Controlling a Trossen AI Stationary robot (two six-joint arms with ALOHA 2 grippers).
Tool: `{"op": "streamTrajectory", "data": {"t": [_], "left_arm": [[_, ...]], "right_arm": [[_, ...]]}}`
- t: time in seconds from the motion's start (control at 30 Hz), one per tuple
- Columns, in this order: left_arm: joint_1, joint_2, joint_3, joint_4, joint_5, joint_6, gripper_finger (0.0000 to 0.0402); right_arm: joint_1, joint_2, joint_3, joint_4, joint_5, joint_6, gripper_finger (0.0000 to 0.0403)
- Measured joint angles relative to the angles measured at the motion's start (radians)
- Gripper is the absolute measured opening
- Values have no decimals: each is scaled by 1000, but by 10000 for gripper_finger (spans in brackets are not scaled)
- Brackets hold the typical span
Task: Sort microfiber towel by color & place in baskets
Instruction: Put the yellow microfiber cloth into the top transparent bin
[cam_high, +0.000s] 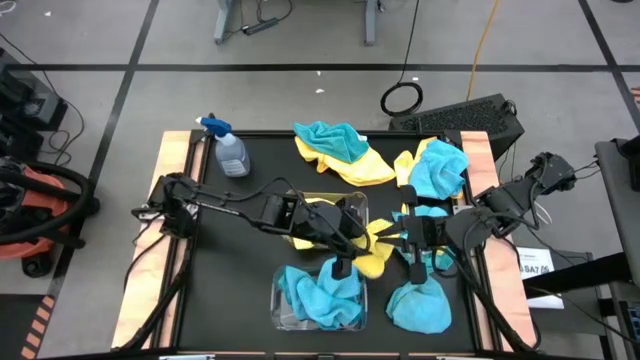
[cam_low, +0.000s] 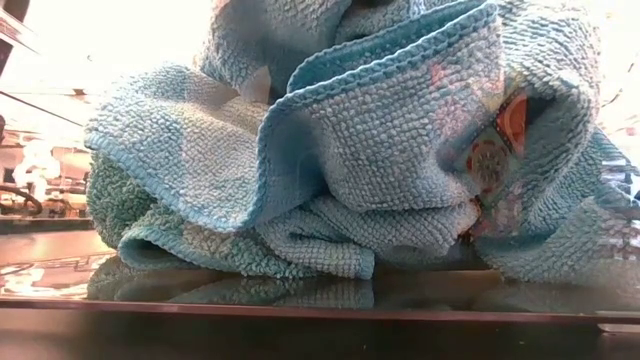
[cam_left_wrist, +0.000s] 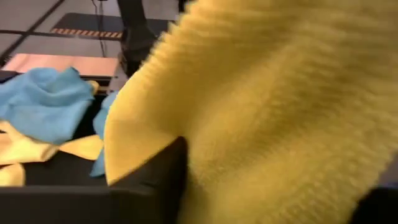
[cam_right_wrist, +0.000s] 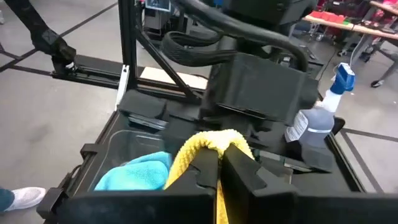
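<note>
A yellow microfiber towel (cam_high: 378, 240) hangs between my two grippers above the table's middle. My right gripper (cam_right_wrist: 221, 171) is shut on it from the right. My left gripper (cam_left_wrist: 267, 193) reaches in from the left, and the towel (cam_left_wrist: 280, 106) fills the space between its fingers. Under the left arm stands a clear basket (cam_high: 360, 202) with yellow towels. Nearer the front edge, a second basket (cam_high: 283, 312) holds teal towels (cam_high: 320, 295). More teal (cam_high: 440, 170) and yellow (cam_high: 365, 168) towels lie loose at the far right. My left gripper has the yellow towel between its two fingers (cam_left_wrist: 163, 177), coming roughly level from the table's left. The cloth covers the place of contact, so which part it has, and how many layers, cannot be told. My right gripper pinches a bunched fold of the yellow towel (cam_right_wrist: 211, 144) between its two fingers (cam_right_wrist: 245, 171), coming from the table's right and slanting slightly down. The fold arches over the fingertips and the towel is lifted off the table.
A clear spray bottle (cam_high: 230, 152) with a blue trigger stands at the far left. A teal towel (cam_high: 420, 305) lies bunched at the near right; a teal heap (cam_low: 350, 170) fills the low view. Wooden strips (cam_high: 160, 240) border the black table's left and right sides.
</note>
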Motion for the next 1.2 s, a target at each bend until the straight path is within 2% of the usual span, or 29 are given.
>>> {"op": "streamTrajectory", "data": {"t": [0.13,0.2,0.4,0.53,0.73,0.97,1.2], "left_arm": [[7,-6,0,-6,-5,63,42],[10,-15,0,-26,-15,81,17],[21,-59,2,-217,-121,103,12],[44,-80,1,-377,-175,75,11],[87,-82,1,-558,-143,2,10],[131,-59,-14,-581,-124,-22,10],[189,-58,-197,-513,-17,-34,10]], "right_arm": [[10,0,0,-2,-35,7,0],[15,0,0,-13,-76,33,2],[14,1,0,-169,-119,224,24],[35,-1,0,-283,-150,338,56],[59,8,0,-363,-158,428,120],[62,7,0,-481,-158,535,158],[101,7,0,-534,-157,596,159]]}}
